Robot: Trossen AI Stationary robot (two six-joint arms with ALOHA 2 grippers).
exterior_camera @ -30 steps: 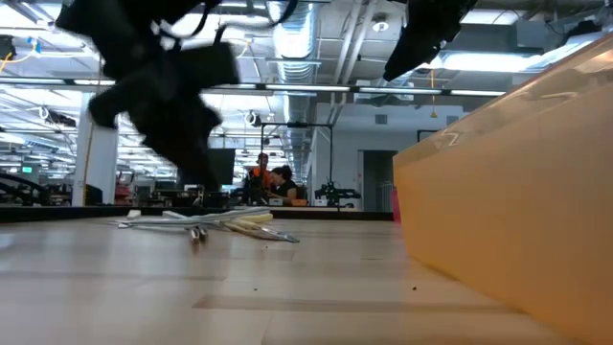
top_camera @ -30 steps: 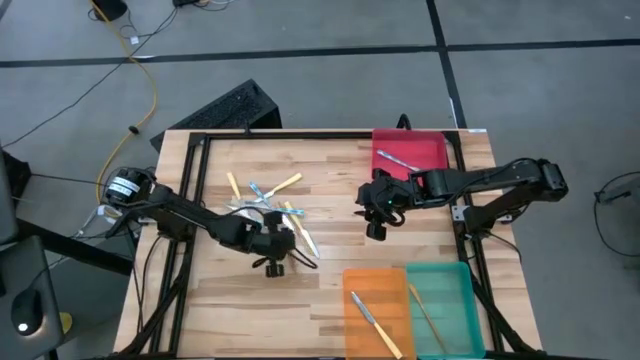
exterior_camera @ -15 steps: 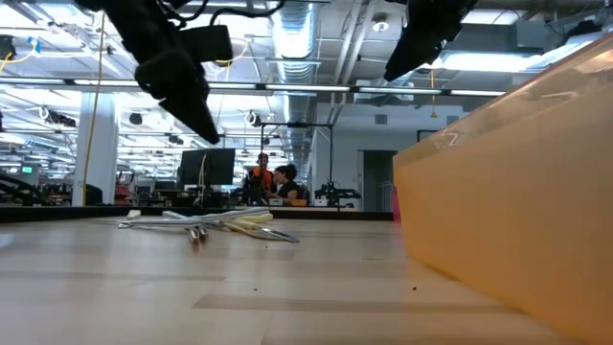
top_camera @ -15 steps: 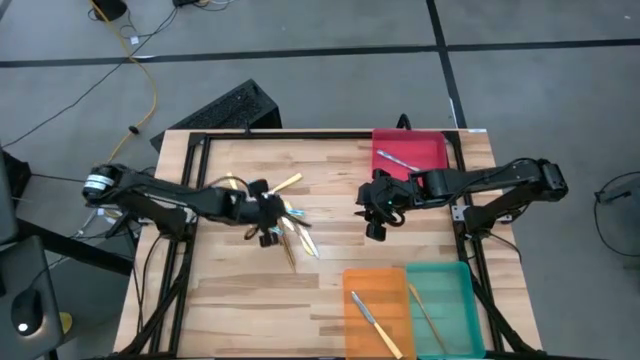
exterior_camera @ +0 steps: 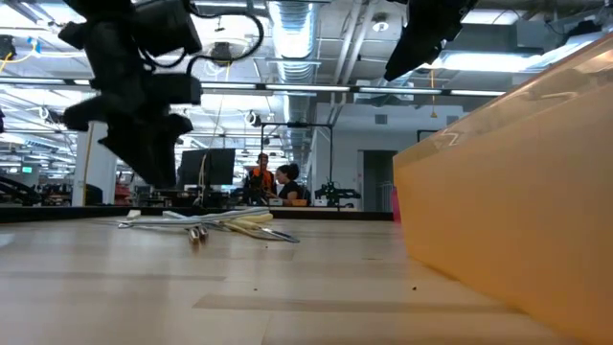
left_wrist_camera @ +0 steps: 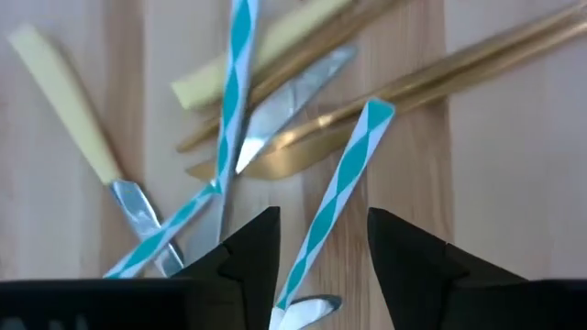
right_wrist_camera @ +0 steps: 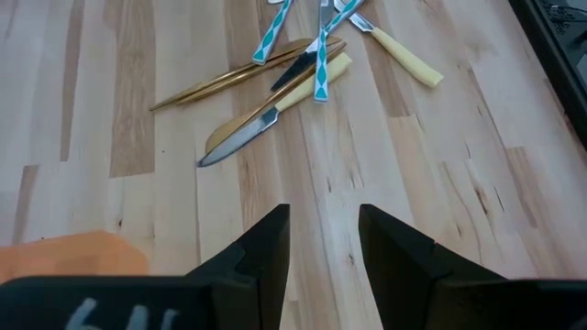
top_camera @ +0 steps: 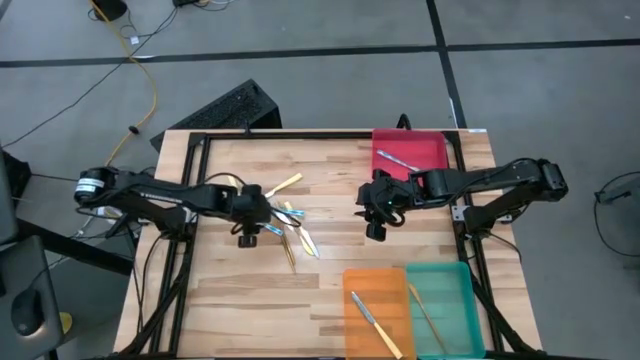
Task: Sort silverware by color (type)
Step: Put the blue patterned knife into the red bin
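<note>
- Since a second ago, the high view shows the left gripper [top_camera: 247, 224] moved from the pile's near edge to over the silverware [top_camera: 285, 215] on the counter [top_camera: 330, 255]; right gripper [top_camera: 377, 215] unmoved.
- Low view: the pile lies flat.
- Left wrist view: jaws parted around a teal-striped handle [left_wrist_camera: 335, 197], not clamped.
- Right wrist view: jaws apart, empty.

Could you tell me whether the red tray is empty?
No: the red tray holds one blue-handled utensil.
</note>
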